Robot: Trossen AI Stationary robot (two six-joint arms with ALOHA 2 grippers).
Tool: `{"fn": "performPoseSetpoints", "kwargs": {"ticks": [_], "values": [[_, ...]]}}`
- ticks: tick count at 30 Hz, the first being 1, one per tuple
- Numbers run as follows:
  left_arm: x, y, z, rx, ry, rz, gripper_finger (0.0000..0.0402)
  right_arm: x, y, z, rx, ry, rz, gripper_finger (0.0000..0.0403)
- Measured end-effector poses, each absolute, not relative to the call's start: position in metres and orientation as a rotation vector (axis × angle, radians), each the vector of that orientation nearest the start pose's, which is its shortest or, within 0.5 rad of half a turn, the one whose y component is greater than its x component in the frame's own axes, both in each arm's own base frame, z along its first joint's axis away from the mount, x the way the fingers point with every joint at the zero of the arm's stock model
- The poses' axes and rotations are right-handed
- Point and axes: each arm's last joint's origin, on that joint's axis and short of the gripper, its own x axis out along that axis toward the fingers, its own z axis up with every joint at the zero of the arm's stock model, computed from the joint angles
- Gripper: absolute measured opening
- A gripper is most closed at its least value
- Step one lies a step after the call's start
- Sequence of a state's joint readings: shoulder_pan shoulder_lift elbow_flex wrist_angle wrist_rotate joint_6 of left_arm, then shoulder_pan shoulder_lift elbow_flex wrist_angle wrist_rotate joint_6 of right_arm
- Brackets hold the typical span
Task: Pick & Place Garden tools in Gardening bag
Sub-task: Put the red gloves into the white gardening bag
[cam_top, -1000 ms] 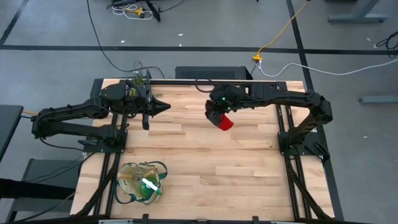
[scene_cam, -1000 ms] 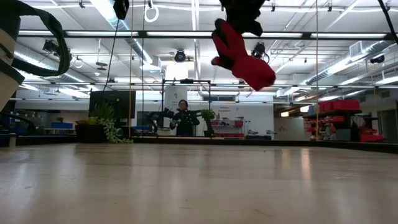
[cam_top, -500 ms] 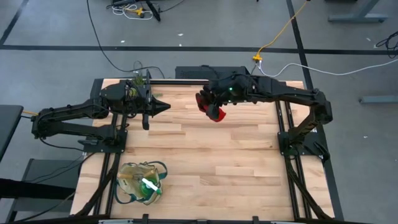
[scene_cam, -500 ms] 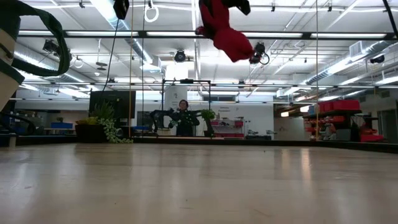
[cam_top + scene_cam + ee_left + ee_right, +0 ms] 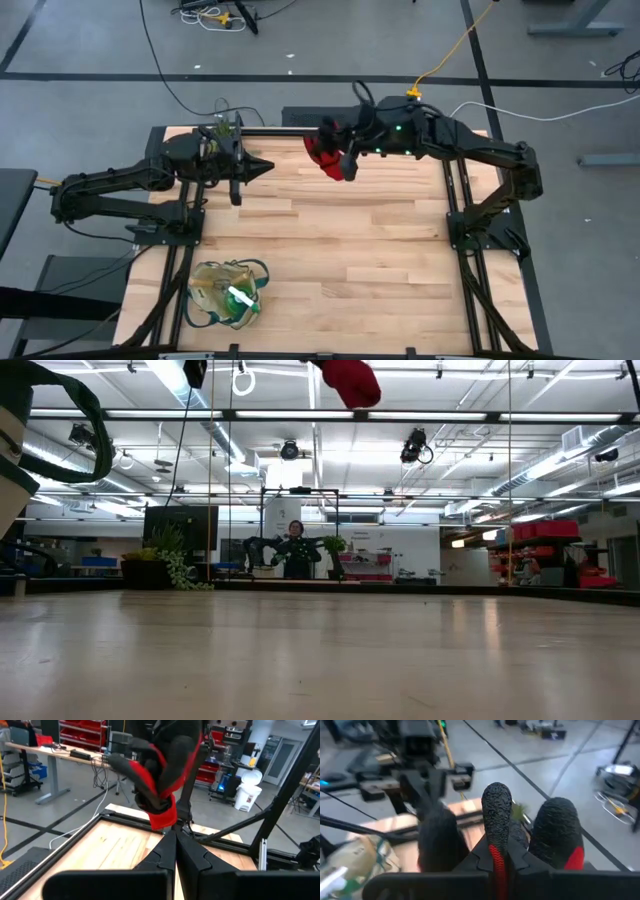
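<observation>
My right gripper (image 5: pixel 342 156) is shut on the black-and-red glove bundle (image 5: pixel 322 157), high over the far middle of the table. The low view shows only the bundle's red end (image 5: pixel 349 379), at the top of the picture. My left gripper (image 5: pixel 264 167) is shut with nothing in it and points level toward the bundle (image 5: pixel 161 772), a short way off. The beige gardening bag (image 5: pixel 227 295) with green trim sits on its base near the front left edge. A translucent green item (image 5: pixel 240 300) and wooden handles lie inside it. My right gripper pinches the glove bundle between its two fingers on a black fold with a red stripe (image 5: pixel 498 856). The fingers come from the table's right, slanting a little downward. The black glove fingers (image 5: pixel 497 805) stick out beyond the fingertips. The bundle is lifted clear, far above the tabletop.
A small green potted plant (image 5: pixel 222 130) stands at the far left corner behind my left arm. The bag's rim (image 5: pixel 40 420) shows at the left of the low view. A metal bar (image 5: pixel 300 130) runs along the far edge. Bare wood (image 5: pixel 350 260) lies between the bag and my arms.
My right gripper has risen with the glove bundle and tipped its fingers up toward level. The bundle has swung toward the table's far edge and left, closer to my left gripper, and stays clear of the table.
</observation>
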State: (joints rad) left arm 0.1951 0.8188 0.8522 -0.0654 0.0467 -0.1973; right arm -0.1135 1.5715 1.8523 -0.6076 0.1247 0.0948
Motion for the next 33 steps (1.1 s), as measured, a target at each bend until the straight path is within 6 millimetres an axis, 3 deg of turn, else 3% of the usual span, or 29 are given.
{"fn": "performPoseSetpoints", "kwargs": {"ticks": [17, 22, 33], "values": [[0.176, 0.033, 0.369, -0.192, -0.055, 0.136, 0.0023, 0.314, -0.034, 0.488, 0.083, 0.154, -0.12, 0.0006], [0.176, 0.033, 0.373, -0.187, -0.099, 0.136, 0.0073, 0.314, -0.034, 0.488, 0.066, 0.154, -0.118, 0.0006], [0.184, 0.034, 0.37, -0.207, -0.097, 0.138, 0.0231, 0.314, -0.034, 0.489, 0.063, 0.138, -0.118, 0.0006]]}}
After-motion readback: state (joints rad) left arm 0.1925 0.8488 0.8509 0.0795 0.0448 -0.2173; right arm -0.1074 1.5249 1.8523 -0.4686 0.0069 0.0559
